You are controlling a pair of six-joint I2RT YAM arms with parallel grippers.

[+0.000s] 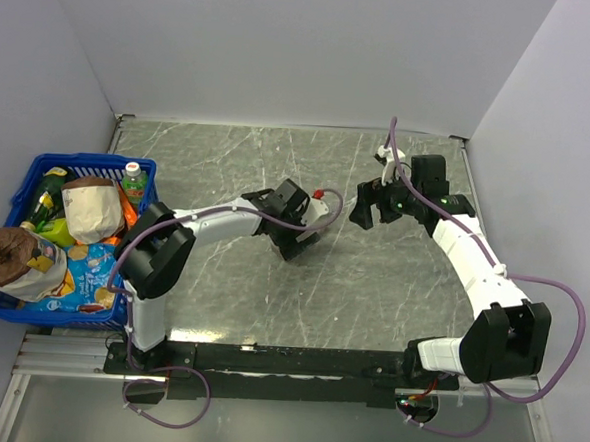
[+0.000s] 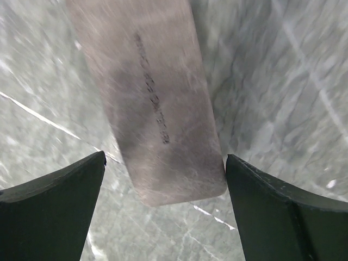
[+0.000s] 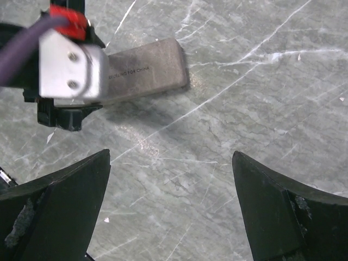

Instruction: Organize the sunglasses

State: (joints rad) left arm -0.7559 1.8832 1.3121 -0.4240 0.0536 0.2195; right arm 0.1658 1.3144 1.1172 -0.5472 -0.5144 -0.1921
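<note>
One flat, rounded-rect. case [image 2: 152,81] btwn open left claw [image 2: 165,156].

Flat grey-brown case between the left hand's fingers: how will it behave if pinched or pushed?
The case looks rigid and flat, so it probably won't flex or roll. On the polished table it may slide when nudged. The left hand stands open astride its end, so a pinch likely seats squarely.
</note>
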